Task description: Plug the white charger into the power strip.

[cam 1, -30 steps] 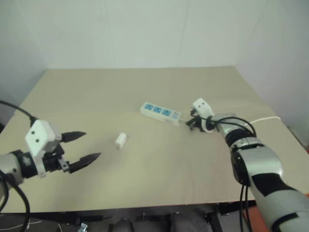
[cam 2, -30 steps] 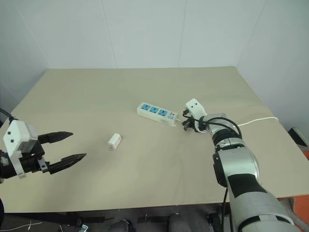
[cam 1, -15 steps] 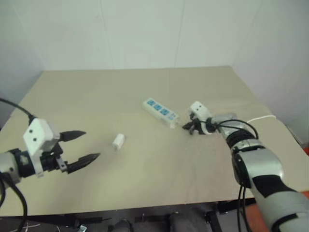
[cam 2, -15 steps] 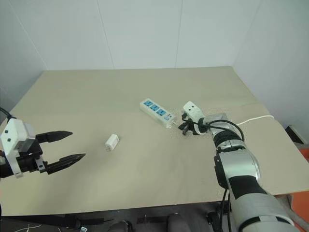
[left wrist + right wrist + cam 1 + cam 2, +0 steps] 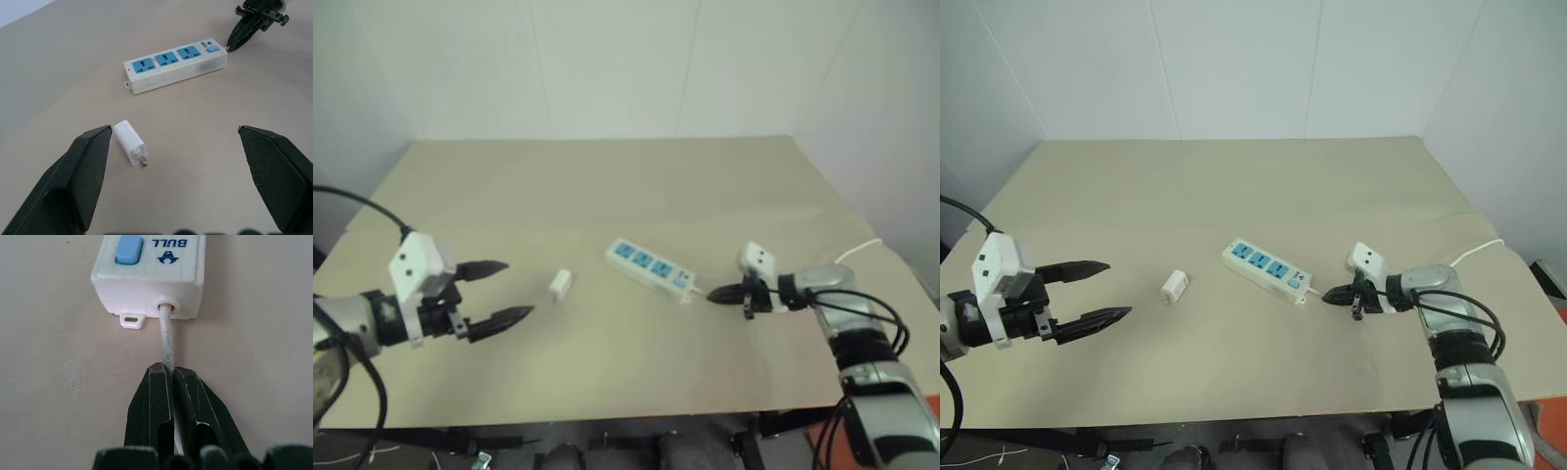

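The white charger lies flat on the table left of centre; its prongs show in the left wrist view. The power strip lies slantwise mid-table, three blue sockets up, switch end toward the right. My left gripper hovers open to the left of the charger, pointing at it, nothing between the fingers. My right gripper is shut on the strip's thin white cable just behind the switch end.
The beige table has free room at the back and front. The cable runs on toward the table's right edge. White walls stand behind the table.
My right gripper has drawn back toward me and to the right with the cable, dragging and turning the power strip nearer. The camera view barely shifted. The left gripper stays open.
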Controlling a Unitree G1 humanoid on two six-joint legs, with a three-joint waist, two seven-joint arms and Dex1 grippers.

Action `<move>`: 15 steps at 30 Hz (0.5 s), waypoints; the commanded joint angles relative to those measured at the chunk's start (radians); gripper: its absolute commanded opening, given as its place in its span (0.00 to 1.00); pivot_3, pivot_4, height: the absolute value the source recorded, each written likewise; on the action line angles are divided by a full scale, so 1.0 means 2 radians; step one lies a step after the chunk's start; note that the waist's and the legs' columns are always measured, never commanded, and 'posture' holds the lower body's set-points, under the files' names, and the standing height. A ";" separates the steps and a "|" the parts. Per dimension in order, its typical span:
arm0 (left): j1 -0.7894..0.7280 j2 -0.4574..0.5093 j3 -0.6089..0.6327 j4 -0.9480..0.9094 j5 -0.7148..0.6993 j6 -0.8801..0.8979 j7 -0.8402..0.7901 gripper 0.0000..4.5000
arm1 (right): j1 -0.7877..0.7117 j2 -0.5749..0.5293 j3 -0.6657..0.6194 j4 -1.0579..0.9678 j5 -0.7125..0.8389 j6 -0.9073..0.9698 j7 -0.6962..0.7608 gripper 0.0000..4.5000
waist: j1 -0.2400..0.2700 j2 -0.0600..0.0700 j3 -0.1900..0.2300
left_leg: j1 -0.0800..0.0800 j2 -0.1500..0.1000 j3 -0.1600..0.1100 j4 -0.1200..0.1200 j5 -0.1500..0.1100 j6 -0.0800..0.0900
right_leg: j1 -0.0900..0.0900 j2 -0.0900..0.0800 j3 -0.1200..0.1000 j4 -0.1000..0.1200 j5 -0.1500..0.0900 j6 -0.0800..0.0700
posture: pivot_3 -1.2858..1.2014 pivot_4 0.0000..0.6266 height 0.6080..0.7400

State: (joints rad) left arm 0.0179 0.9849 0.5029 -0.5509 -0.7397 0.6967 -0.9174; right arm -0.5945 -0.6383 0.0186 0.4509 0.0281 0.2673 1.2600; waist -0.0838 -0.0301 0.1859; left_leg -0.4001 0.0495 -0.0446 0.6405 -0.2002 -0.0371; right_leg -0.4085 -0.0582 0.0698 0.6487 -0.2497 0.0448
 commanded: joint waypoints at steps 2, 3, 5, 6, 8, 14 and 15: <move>-0.016 0.005 -0.007 0.003 0.004 -0.011 -0.003 1.00 | 0.042 -0.012 -0.035 -0.075 0.041 0.031 -0.031 0.26 | 0.004 0.000 0.000 | 0.000 0.000 0.000 0.000 0.000 0.000 | 0.000 0.000 0.000 0.000 0.000 0.000 | 0.52 0.24 1.00; -0.018 0.005 -0.009 0.004 0.004 -0.010 -0.004 1.00 | 0.052 -0.012 -0.039 -0.088 0.048 0.035 -0.034 0.34 | 0.006 0.000 0.000 | 0.000 0.000 0.000 0.000 0.000 0.000 | 0.000 0.000 0.000 0.000 0.000 0.000 | 0.52 0.24 1.00; -0.021 0.005 -0.012 0.004 0.003 -0.010 -0.005 1.00 | 0.066 -0.008 -0.048 -0.111 0.063 0.044 -0.048 0.49 | 0.007 0.000 0.000 | 0.000 0.000 0.000 0.000 0.000 0.000 | 0.000 0.000 0.000 0.000 0.000 0.000 | 0.52 0.24 1.00; -0.022 0.005 -0.013 0.005 0.003 -0.010 -0.006 1.00 | 0.070 -0.007 -0.051 -0.118 0.069 0.046 -0.055 0.56 | 0.008 0.000 0.000 | 0.000 0.000 0.000 0.000 0.000 0.000 | 0.000 0.000 0.000 0.000 0.000 0.000 | 0.52 0.24 1.00; -0.022 0.006 -0.013 0.006 0.003 -0.010 -0.008 1.00 | 0.077 -0.005 -0.059 -0.132 0.085 0.049 -0.064 0.69 | 0.008 0.000 0.000 | 0.000 0.000 0.000 0.000 0.000 0.000 | 0.000 0.000 0.000 0.000 0.000 0.000 | 0.52 0.24 1.00; -0.020 0.008 -0.007 0.005 0.004 -0.010 -0.015 1.00 | 0.094 -0.003 -0.071 -0.172 0.136 0.041 -0.061 0.99 | 0.008 0.000 0.000 | 0.000 0.000 0.000 0.000 0.000 0.000 | 0.000 0.000 0.000 -0.001 0.000 0.000 | 0.52 0.24 1.00; -0.020 0.009 -0.007 0.004 0.004 -0.010 -0.016 1.00 | 0.094 0.004 -0.074 -0.173 0.144 0.036 -0.066 0.99 | 0.008 0.000 0.000 | 0.000 0.000 0.000 0.000 0.000 0.000 | 0.000 0.000 0.000 -0.001 0.000 0.000 | 0.52 0.24 1.00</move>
State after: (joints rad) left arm -0.0161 0.9889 0.4641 -0.5330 -0.7325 0.6962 -0.9426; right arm -0.4065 -0.6376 -0.0955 0.1436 0.2718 0.3578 1.1325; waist -0.0669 -0.0301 0.1859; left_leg -0.4005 0.0495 -0.0441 0.6407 -0.2002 -0.0371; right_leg -0.4082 -0.0584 0.0699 0.6476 -0.2502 0.0457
